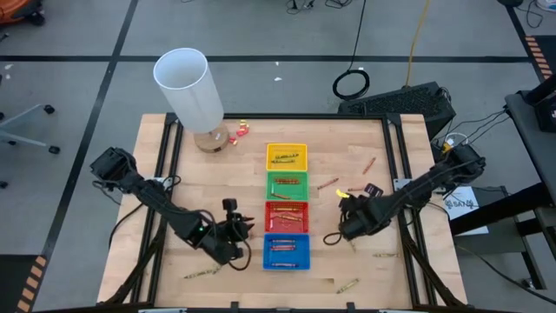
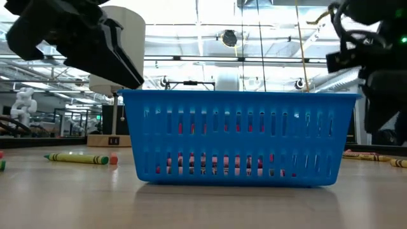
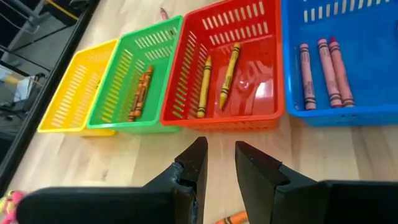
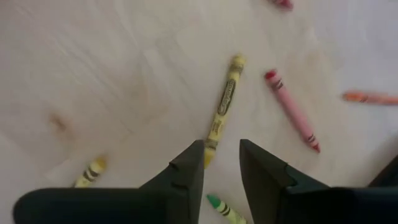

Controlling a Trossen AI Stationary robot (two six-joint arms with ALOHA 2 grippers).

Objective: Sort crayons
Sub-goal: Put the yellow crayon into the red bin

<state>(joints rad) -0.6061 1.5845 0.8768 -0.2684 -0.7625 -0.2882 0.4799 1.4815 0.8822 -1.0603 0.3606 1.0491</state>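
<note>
The light wooden desk (image 1: 347,252) is sitting on a grey floor (image 1: 78,96) with black tape lines, and crayons (image 4: 224,106) are lying loose on it and in four coloured baskets (image 1: 286,253). Both end effectors, left (image 3: 217,165) and right (image 4: 221,163), are hanging slightly open, holding nothing; crayon labels are too small to read

Right tool (image 4: 222,163) fingers parted over yellow crayon (image 4: 222,107), red crayon (image 4: 291,110) beside

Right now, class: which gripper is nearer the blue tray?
Left. The left gripper sits just beside the blue tray, at its left edge. The right gripper is farther off, out past its right side.
</note>
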